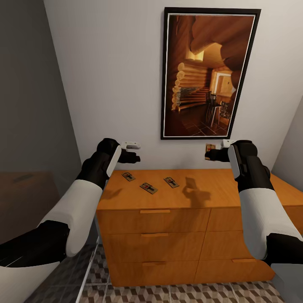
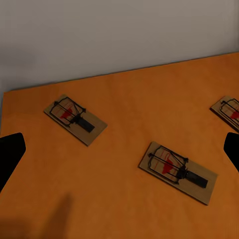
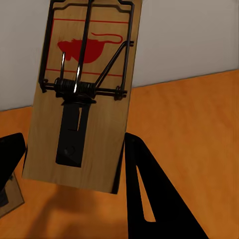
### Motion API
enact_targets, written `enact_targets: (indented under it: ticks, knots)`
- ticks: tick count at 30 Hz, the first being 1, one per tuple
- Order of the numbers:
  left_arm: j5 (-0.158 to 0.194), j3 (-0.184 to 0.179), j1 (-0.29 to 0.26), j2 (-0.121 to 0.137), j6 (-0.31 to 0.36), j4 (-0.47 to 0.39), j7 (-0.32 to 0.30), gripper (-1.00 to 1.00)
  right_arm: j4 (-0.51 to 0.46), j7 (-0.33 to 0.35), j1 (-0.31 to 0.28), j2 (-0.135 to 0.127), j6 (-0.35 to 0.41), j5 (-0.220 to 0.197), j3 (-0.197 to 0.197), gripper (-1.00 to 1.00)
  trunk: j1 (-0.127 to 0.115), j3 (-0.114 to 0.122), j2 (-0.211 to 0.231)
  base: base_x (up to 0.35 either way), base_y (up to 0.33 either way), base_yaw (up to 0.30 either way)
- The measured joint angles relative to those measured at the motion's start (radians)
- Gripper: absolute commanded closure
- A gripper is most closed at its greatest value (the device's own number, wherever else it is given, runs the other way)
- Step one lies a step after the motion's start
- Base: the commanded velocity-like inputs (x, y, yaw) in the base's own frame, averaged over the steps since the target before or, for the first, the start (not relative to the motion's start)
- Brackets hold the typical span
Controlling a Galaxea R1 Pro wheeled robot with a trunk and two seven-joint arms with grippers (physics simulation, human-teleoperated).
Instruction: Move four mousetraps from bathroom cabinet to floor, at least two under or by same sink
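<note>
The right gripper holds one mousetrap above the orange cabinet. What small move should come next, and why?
Probably carry the held mousetrap away from the cabinet top and down toward the tiled floor. The right gripper is shut on it, lifted clear of the wood. Three other mousetraps lie on the top below the open left gripper and can wait.

Orange-brown cabinet (image 1: 168, 219): wood-look, smooth, matt satin top, no visible grain; drawer pulls of the same finish. Three mousetraps (image 1: 148, 187) on it: pale bare-wood slabs, matt, with dark wire metal parts and red print. Fourth mousetrap (image 3: 84, 94), held by the right hand (image 1: 212, 154): fine light grain, dull black wire, coiled spring with a slight metallic glint. Hand fingers (image 3: 149, 199): black, matt, plastic-like. Wall (image 1: 105, 84): smooth matt white. Framed picture (image 1: 206, 73): black matt frame. Floor (image 1: 168, 294): patterned tile, low sheen
</note>
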Motion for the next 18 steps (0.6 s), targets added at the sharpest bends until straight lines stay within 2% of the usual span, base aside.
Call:
enact_targets:
  ticks: [12,18]
  knots:
    - [0.0,0.0,0.0,0.0,0.0,-0.001,0.0,-1.0,0.008,0.001,0.0,0.0,0.0,-0.005,0.0,1.0,0.0,0.0,0.0,0.0,0.0,0.0]
    - [0.03,0.001,0.034,-0.004,-0.034,0.033,0.031,-1.0,0.042,0.002,0.006,0.034,0.0,0.011,0.034,1.0,0.0,0.0,0.0,0.0,0.0,0.0]
